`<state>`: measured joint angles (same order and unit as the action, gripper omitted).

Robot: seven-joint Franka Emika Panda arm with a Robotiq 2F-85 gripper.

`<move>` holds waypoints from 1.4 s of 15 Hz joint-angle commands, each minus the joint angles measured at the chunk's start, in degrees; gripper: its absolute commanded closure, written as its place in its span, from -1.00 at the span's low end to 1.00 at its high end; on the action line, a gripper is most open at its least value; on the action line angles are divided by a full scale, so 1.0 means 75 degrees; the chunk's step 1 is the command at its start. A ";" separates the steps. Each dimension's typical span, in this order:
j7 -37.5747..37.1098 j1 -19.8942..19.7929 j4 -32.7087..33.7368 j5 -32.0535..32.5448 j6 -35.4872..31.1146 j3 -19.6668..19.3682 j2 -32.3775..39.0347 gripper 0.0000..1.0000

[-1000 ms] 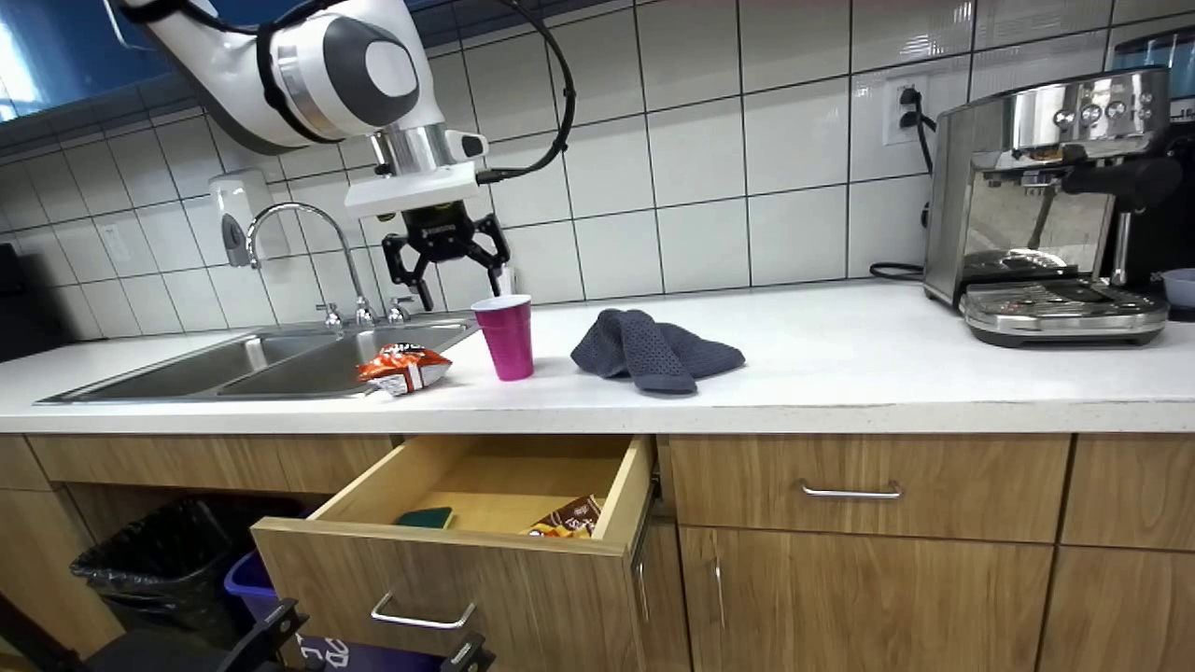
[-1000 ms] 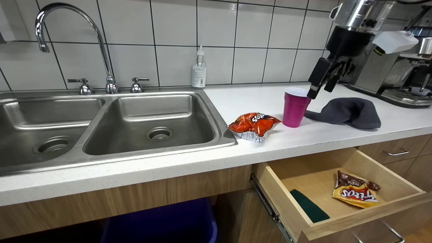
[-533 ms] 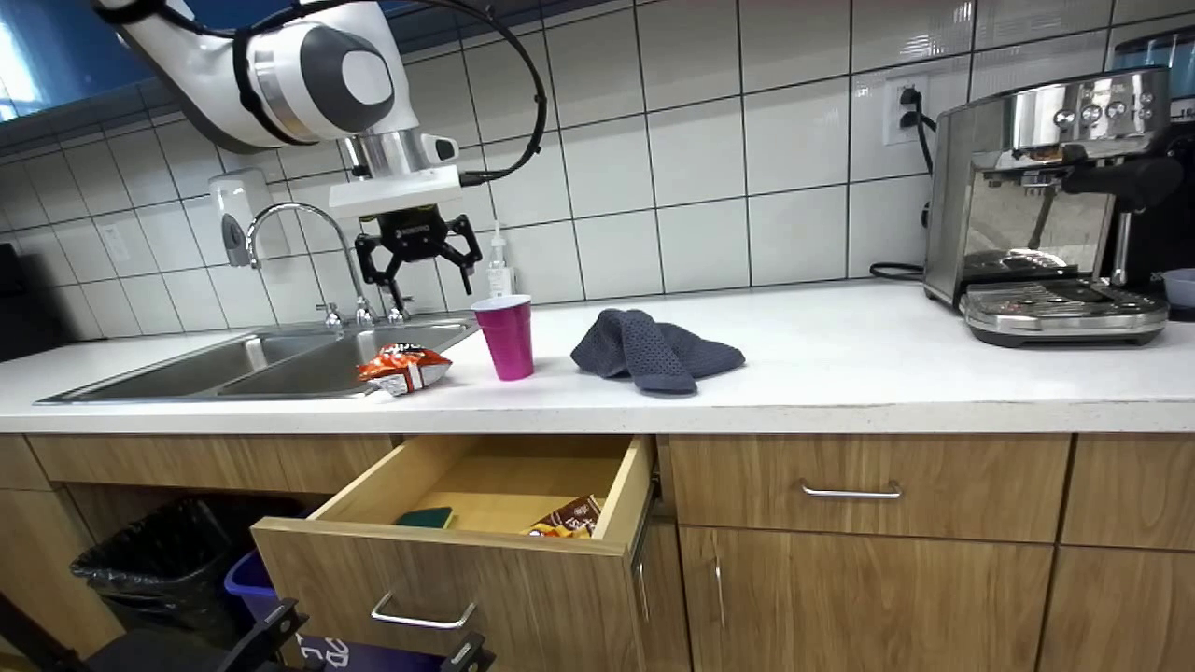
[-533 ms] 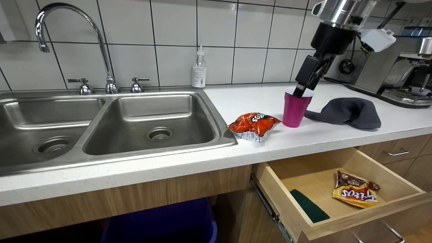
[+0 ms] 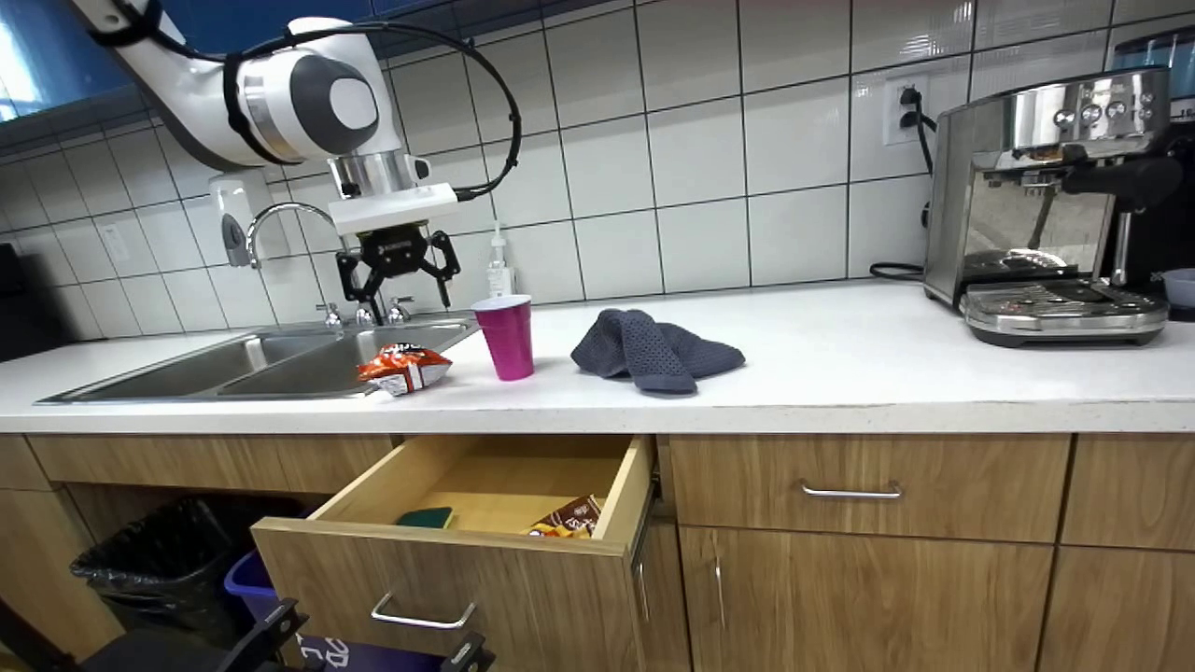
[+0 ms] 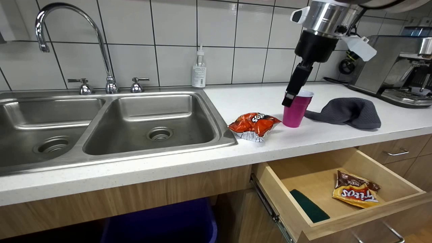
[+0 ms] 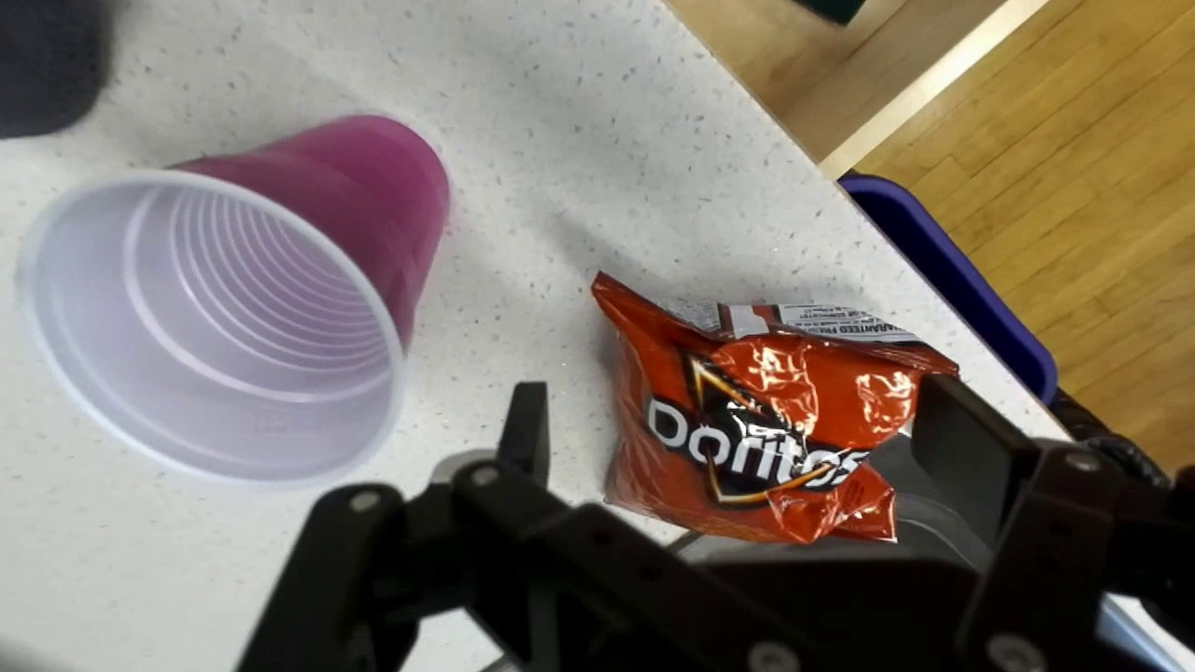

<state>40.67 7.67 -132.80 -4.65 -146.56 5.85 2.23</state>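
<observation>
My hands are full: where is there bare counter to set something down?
The widest bare patch lies between the dark cloth and espresso machine. A smaller one lies between the pump bottle and pink cup. It is crowded beside the sink, where the Doritos bag, cup and cloth sit close together, with the open gripper above.
</observation>
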 commanded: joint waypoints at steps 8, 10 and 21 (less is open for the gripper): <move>0.0844 -0.0106 0.0626 -0.0311 -0.0238 0.0548 0.0844 -1.00; 0.0730 -0.0114 0.0759 -0.0269 -0.0299 0.0618 0.1039 -1.00; 0.0745 -0.0309 0.1521 -0.0308 -0.0591 0.1090 0.2043 -1.00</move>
<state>44.27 7.25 -123.87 -5.92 -150.57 12.00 15.44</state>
